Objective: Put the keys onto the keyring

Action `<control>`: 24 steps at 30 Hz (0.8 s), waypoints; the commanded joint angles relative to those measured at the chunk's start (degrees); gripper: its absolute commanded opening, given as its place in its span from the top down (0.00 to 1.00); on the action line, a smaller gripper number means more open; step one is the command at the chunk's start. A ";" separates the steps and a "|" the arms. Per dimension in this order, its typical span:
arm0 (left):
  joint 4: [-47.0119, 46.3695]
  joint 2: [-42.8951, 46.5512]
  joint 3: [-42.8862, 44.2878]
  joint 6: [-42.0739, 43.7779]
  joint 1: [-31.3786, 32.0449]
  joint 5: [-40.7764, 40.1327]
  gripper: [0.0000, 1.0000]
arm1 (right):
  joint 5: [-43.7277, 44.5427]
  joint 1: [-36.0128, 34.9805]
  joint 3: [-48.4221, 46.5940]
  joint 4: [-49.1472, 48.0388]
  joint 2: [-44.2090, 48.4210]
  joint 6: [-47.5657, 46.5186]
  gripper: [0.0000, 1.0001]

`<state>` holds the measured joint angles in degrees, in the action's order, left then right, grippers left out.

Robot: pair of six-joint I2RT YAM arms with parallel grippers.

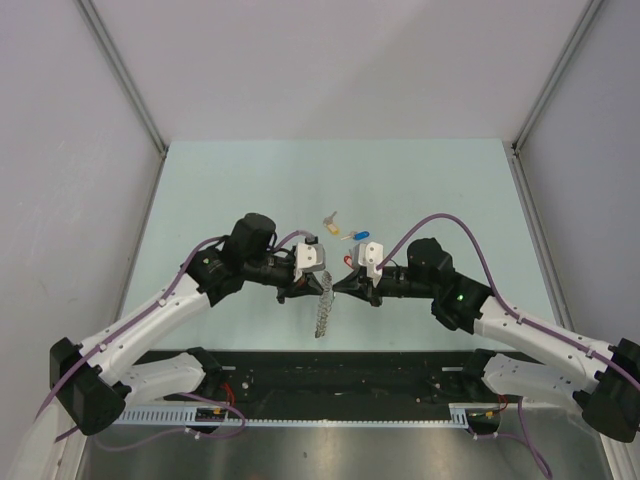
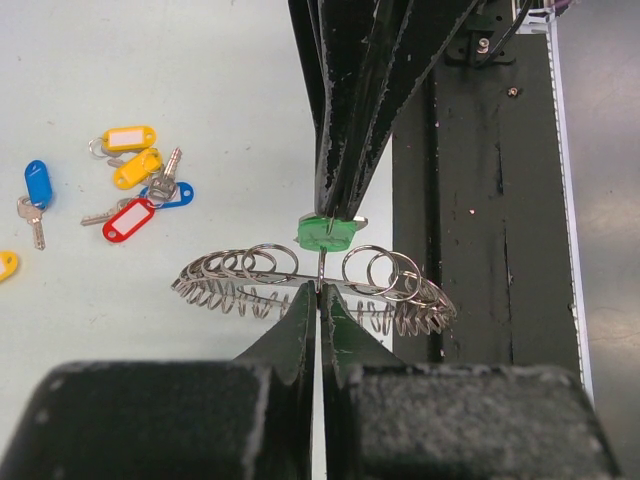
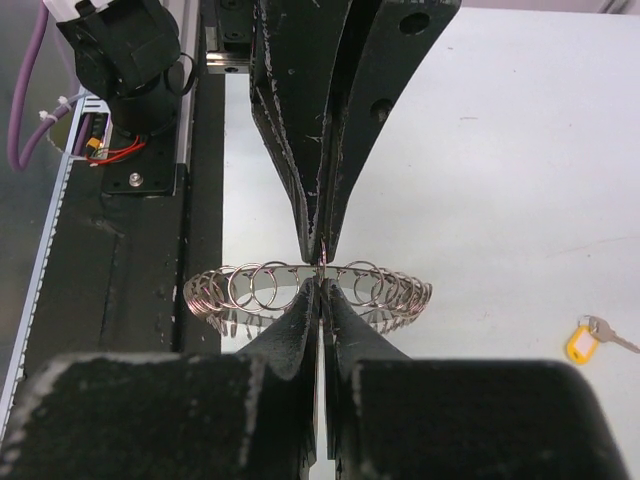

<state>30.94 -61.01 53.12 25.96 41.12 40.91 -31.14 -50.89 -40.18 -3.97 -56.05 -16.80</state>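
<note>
Keys (image 2: 160,186) lie loose on the pale counter (image 2: 200,80), six of them by my count in the left wrist view. Furthest left is a yellow tag (image 2: 5,265) cut off by the edge, then a blue-tagged key (image 2: 38,184). Next comes a cluster of four lying just beside or across one another: two yellow tags (image 2: 128,137), one red tag (image 2: 128,220) and a second blue tag (image 2: 178,195).

Right of them, the one keyring (image 2: 240,270) is held up above the counter, its small silver loops fanned out to either side. The left end effector (image 2: 318,292) has its fingers pressed together on the ring's middle.

Straight across from it, the right end effector (image 2: 335,212) is clamped on a seventh key, the green-tagged key (image 2: 325,233). Its tag sits just above the ring, at the right fingertips, and its metal shank points down to the ring's wire; whether it is threaded on I cannot tell.

From the right wrist camera the two tips meet at the ring, and one yellow-tagged key (image 3: 582,343) lies well apart at the far right.
</note>
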 commanded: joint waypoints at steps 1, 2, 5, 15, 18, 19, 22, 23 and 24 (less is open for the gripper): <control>-2.11 1.42 -0.13 1.38 0.45 3.74 1.00 | -0.68 -0.43 -0.07 -3.06 -0.28 -0.52 1.00; -2.11 1.42 -0.13 1.38 0.45 3.74 1.00 | -0.77 -0.43 -0.07 -3.06 -0.29 -0.52 1.00; -2.20 1.51 -0.21 1.38 0.45 4.09 1.00 | -0.94 -0.43 0.02 -3.24 -0.37 -0.52 1.00; -2.72 1.95 -0.48 1.12 0.45 3.83 1.00 | -1.21 -0.43 -0.07 -3.33 -0.90 -0.43 1.00; -2.81 2.04 -0.48 1.20 0.45 3.92 1.00 | -1.30 -0.43 0.02 -3.42 -1.08 -0.43 1.00; -2.81 2.13 -0.48 1.20 0.45 4.18 1.00 | -1.21 -0.43 -0.07 -3.33 -1.16 -0.43 1.00; -2.90 2.21 -0.56 1.12 0.45 4.10 1.00 | -1.30 -0.52 -0.07 -3.33 -1.16 -0.34 1.00; -2.90 2.30 -0.48 1.03 0.45 4.09 1.00 | -1.30 -0.52 -0.07 -3.41 -1.16 -0.34 1.00; -2.90 2.30 -0.56 1.03 0.45 4.01 0.99 | -1.38 -0.52 0.02 -3.42 -1.16 -0.34 1.00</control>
<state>30.30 -60.45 52.27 25.93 41.15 41.21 -31.92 -50.94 -40.18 -5.02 -57.14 -16.80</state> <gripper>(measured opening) 0.009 0.009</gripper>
